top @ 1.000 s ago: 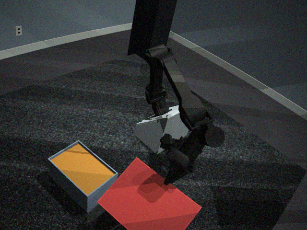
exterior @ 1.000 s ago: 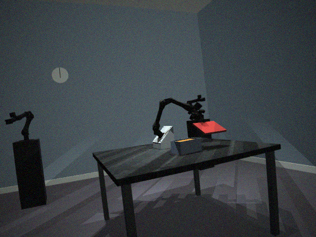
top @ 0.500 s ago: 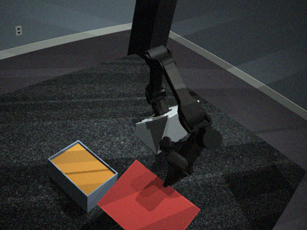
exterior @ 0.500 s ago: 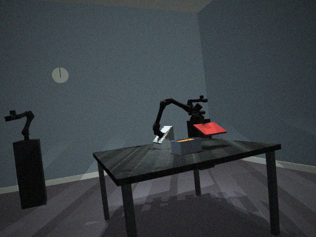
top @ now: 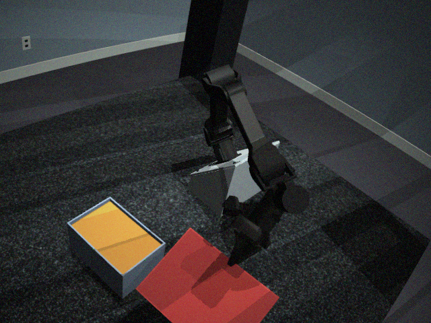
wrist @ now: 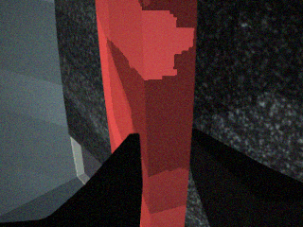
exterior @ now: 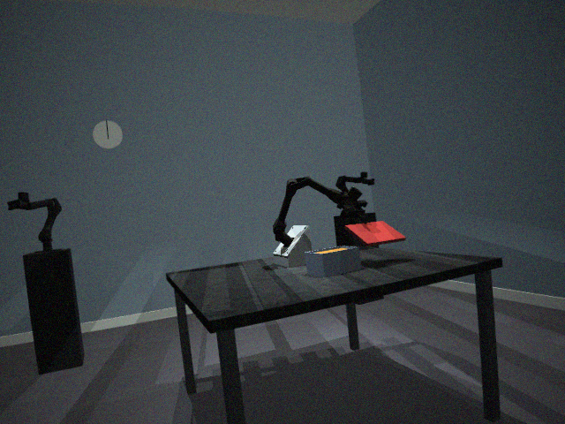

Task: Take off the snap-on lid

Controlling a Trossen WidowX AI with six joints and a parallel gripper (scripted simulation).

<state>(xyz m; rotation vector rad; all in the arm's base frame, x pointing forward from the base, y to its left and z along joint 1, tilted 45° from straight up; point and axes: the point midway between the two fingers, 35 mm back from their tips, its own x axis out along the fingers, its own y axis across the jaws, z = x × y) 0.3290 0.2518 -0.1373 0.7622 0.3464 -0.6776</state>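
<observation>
The end effector (top: 232,261) (wrist: 163,140) is closed down to a narrow gap on the red lid (top: 212,278) (exterior: 376,231) (wrist: 168,118), with one edge of the lid between its fingers. In the wrist view a dark finger stands on either side of that edge, and the red runs up the middle of the view from between them. From above, the fingers meet the lid at the side nearest the arm (top: 247,121) (exterior: 284,209), and the rest of the lid reaches out away from them, past the bottom of the view.

The lid is off the box (top: 97,257) (exterior: 335,263) and held up over the desk (top: 174,204) (exterior: 274,291), tilted rather than level in the exterior view. It is not lying on the desk. How high it hangs is hard to judge in this dim light, though it seems well apart from the surface.

The box stands upright on the desk, grey-blue and open, with orange contents (top: 116,237) (exterior: 332,250) showing inside its rim. From above, the near corner of the lid comes close beside the box. A pale wedge-shaped mount (top: 243,184) (exterior: 297,251) stands on the desk behind the box in the exterior view, with the foot of the arm on its sloping face.
</observation>
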